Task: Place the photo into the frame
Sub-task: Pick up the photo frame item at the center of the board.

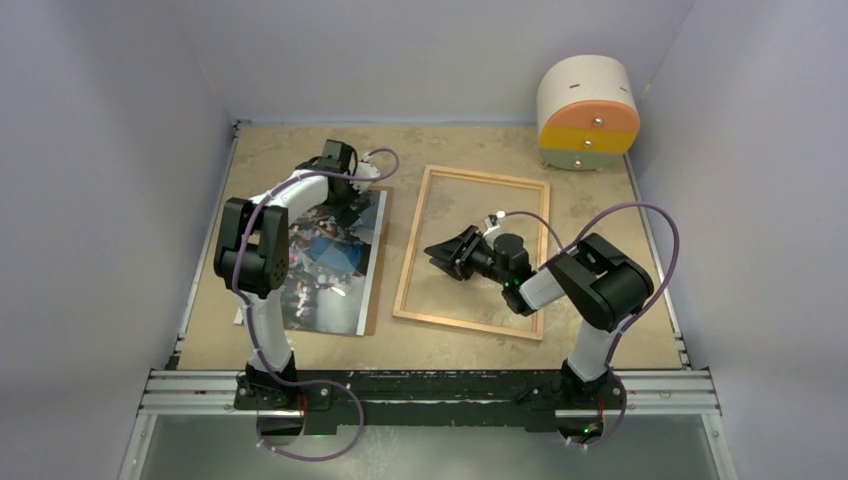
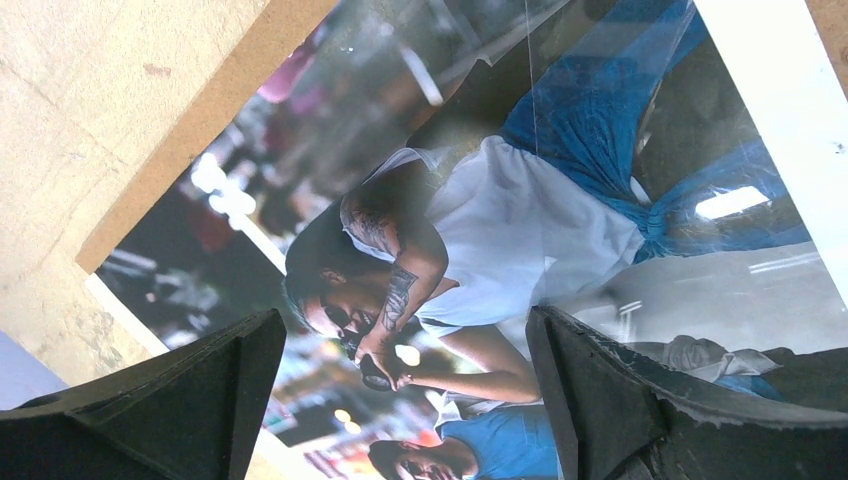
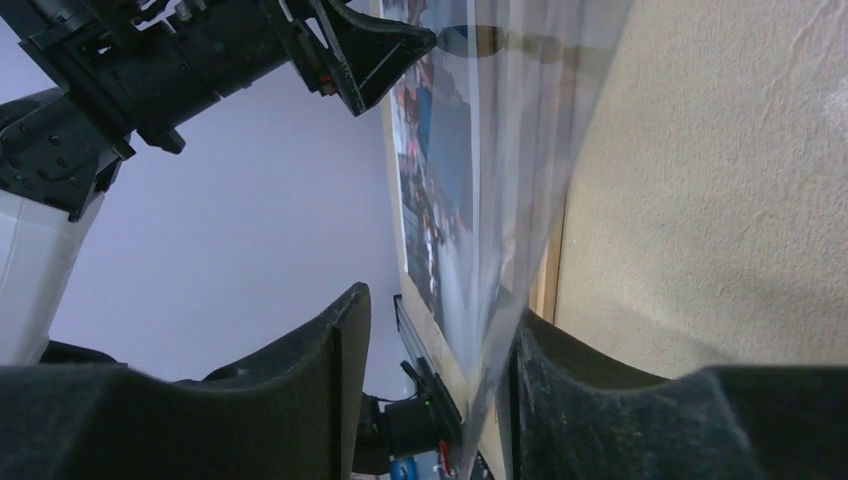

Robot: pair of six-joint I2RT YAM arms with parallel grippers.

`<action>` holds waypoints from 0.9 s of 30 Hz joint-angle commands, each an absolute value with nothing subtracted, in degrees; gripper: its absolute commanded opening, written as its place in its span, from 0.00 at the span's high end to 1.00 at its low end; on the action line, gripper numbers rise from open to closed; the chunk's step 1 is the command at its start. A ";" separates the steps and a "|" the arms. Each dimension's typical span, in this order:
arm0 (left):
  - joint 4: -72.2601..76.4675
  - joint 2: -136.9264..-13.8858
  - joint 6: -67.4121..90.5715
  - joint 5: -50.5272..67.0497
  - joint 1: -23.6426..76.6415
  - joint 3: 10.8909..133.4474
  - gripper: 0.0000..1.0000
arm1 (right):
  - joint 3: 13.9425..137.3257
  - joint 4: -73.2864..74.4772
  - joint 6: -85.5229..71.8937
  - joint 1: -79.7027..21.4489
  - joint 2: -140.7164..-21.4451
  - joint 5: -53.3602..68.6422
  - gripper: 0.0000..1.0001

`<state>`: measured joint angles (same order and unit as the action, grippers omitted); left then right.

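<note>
Brown fibreboard panel (image 2: 200, 120) under glossy blue-toned rectangular photo (image 1: 335, 265), left on bench (image 1: 480, 150). Thin light-wood rectangular frame (image 1: 490, 177) just beside. Cream round drawer unit (image 1: 588, 110) in far corner. Left hand (image 2: 400, 320) spread wide over photo. Right hand (image 3: 440, 320) inside frame, half-spread, straddling clear pane (image 3: 500, 200).

The thin, glossy rectangular photo (image 1: 335, 270) lies flat and face up on the left half of the surface. It shows people in blue, white and dark tones and has a white border. The large rectangular frame (image 1: 412, 245), made of thin light wooden moulding with a clear pane, lies flat just right of the photo. It is slightly rotated and does not touch the photo.
</note>
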<state>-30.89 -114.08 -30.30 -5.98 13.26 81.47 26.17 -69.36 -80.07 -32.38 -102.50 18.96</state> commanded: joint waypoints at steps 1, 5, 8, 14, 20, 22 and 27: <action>-33.17 -115.80 -31.03 -3.76 14.24 80.45 0.00 | 28.22 -73.19 -79.92 -32.70 -102.71 16.69 0.61; -34.50 -114.49 -31.33 -4.48 14.24 82.38 0.00 | 31.18 -61.08 -73.78 -32.38 -96.62 17.12 0.97; -36.00 -112.41 -31.38 -5.26 14.07 85.34 0.00 | 38.67 -37.57 -60.96 -31.32 -89.44 14.92 1.00; -39.26 -110.20 -31.12 -2.17 15.07 91.57 0.00 | 50.62 -5.10 -44.36 -19.96 -83.73 27.28 1.00; -41.27 -113.21 -27.48 1.21 19.84 96.49 0.00 | 57.59 17.20 -29.95 -10.75 -82.19 33.10 1.00; -40.68 -114.46 -25.95 3.25 21.32 97.61 0.00 | 58.33 19.97 -28.49 -10.51 -80.66 30.53 1.00; -38.07 -117.81 -23.97 3.81 25.61 99.08 0.00 | 59.76 25.85 -27.51 -10.11 -78.21 23.12 1.00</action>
